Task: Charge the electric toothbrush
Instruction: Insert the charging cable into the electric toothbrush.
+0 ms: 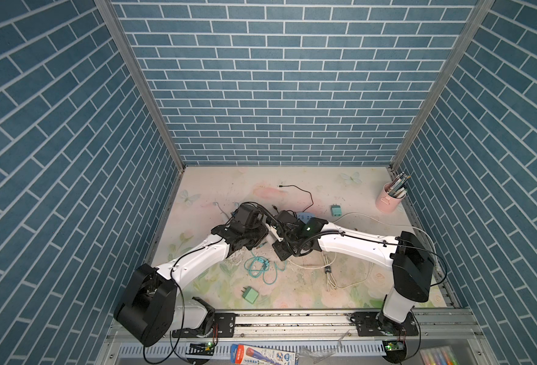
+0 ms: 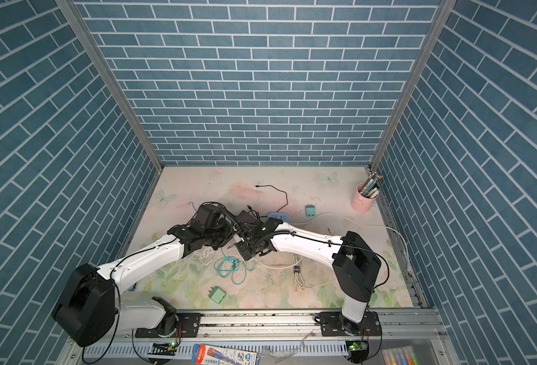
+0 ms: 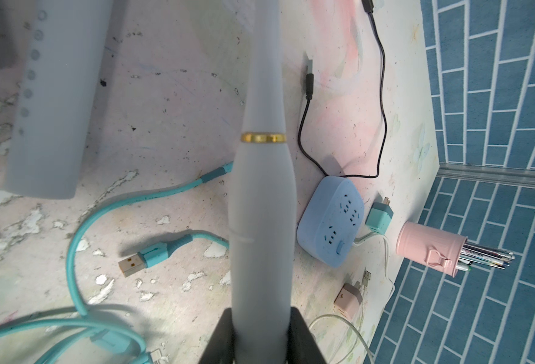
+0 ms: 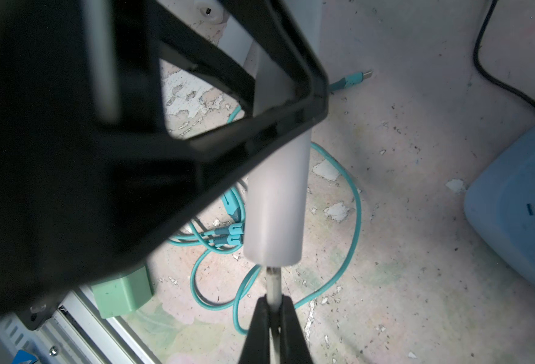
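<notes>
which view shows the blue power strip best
The left wrist view: the blue power strip lies whole, sockets and switch clear. The right wrist view catches only a blurred part; in both top views the right arm mostly hides it.

A robot lab booth is indicated: brick-print panels [image 1: 279, 79] framed by aluminium posts [image 1: 143, 85], a floral bench [image 1: 305, 294], arms [image 1: 197, 262] bolted to a rail [image 1: 292, 319].

Both top views look steeply down on the table [image 1: 292, 295] from high at its near edge. Close wrist views, along left gripper [image 3: 261, 312] and right gripper [image 4: 274, 299], share the toothbrush [image 3: 263, 205].
</notes>
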